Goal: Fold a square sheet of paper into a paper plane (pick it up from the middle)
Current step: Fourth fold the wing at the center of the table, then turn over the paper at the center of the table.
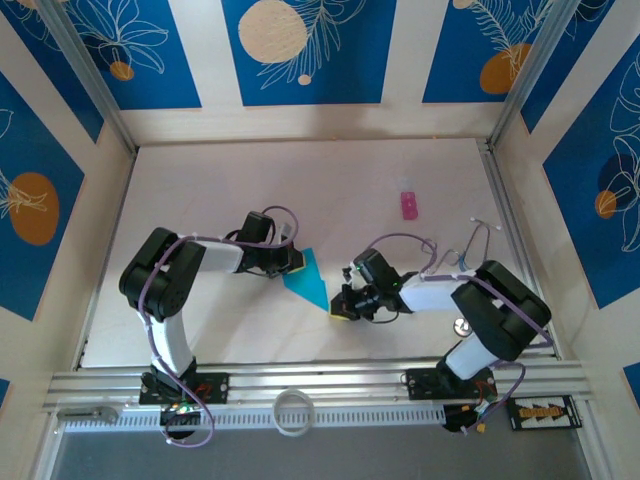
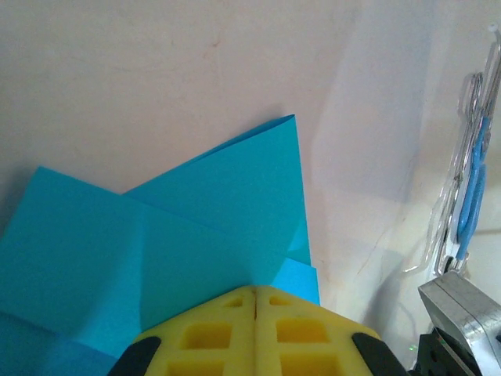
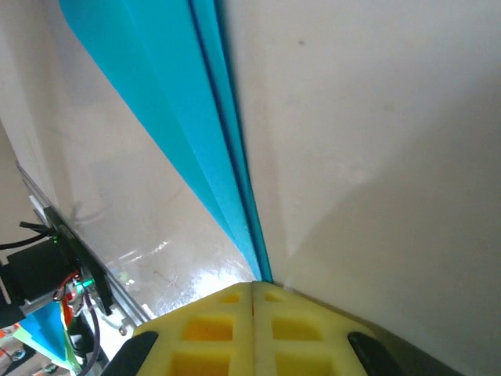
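Mid-table, left gripper [image 1: 295, 262] and right gripper [image 1: 343, 311] clamped opposite ends of the paper plane [image 1: 310, 282], likely flimsy, best pinched along creases.

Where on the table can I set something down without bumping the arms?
Bare table lies far-left, between the back wall and the left arm, and near, between the folded cyan paper and the metal rail. The centre is crowded: left gripper and right gripper both pinch the paper. A pink object sits far-right.
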Controlling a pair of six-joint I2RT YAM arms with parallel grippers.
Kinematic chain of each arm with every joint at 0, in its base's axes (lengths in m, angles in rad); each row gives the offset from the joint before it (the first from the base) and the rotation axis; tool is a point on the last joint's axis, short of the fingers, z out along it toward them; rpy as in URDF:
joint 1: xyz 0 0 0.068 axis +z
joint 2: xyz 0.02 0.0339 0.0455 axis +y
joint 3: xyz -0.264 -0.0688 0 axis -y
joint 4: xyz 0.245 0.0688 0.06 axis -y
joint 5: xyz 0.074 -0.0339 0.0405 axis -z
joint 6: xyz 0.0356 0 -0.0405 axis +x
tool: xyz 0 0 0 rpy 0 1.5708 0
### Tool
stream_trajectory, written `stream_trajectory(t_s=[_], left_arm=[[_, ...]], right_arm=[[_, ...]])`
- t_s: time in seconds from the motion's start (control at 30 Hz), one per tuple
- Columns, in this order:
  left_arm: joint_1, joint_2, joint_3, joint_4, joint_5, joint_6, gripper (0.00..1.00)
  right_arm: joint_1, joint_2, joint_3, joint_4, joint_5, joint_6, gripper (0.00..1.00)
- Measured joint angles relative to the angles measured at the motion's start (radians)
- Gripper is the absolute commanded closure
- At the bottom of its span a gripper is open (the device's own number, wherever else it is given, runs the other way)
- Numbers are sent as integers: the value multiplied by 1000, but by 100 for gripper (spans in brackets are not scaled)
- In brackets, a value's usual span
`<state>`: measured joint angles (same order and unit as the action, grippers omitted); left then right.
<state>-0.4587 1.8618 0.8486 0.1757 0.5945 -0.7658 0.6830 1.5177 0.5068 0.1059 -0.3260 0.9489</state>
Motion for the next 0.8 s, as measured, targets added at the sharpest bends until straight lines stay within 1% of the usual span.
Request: stream_trajectory(t_s=[0.1,0.2,0.33,0.4,0.53,0.8], left_arm=[[5,0,0,0,0,-35,96],[8,-2,-3,2,0,-58,96],[12,-7,-8,0,-1,-75,95],[14,-13,-13,-4,-5,-75,95],[16,-21,-16,-15,-15,-75,95],[16,-21,-16,-15,-16,-90,95]], right_arm=[[-27,-27,25,-46,4,32,85],[-34,-32,71,-95,23,54,79],[-34,-37,77,-107,30,80,75],[-33,-37,72,-108,30,93,70],[-28,-35,67,-107,29,105,69],[-11,-8,67,-97,26,109,72]])
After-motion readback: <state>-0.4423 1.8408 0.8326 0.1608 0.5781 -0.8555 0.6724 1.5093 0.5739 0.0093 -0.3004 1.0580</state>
